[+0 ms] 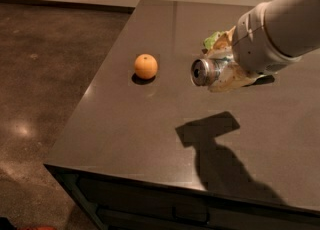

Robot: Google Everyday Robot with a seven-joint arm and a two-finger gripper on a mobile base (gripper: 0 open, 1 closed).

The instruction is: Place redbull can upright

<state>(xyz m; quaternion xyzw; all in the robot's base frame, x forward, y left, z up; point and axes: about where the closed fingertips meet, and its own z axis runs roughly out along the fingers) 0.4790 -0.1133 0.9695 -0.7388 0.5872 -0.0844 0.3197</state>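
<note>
Above the right half of the table [125,139], I have the arm [285,29] reaching in from the upper right, with the tool [222,71] at its end. The arm's shadow [210,134] falls on the table below, toward the front edge and apart from the load. I read this as the load hanging clear of the surface.

Tool state: pinched on the redbull can [201,71].

Can position: held in the air on its side, long axis roughly level, silver top with pull tab facing left and toward the camera.

Task status, as I judge it:
1. Grasp and lift: complete.
2. Turn the can until its top faces up: not yet done.
3. Lower the base onto bare table, release, back away: not yet done.

The orange [145,66] rests on the table to the left of the can, near it but not touching. I would set the can down away from it.

Limits of view:
- The arm is cut off at the upper right edge, and the mobile base is out of view.
- The table's right side runs out of frame.
- The tool covers most of the can body and all of its base.
- A green packet [212,39] lies partly hidden behind the tool, and I cannot identify it.
</note>
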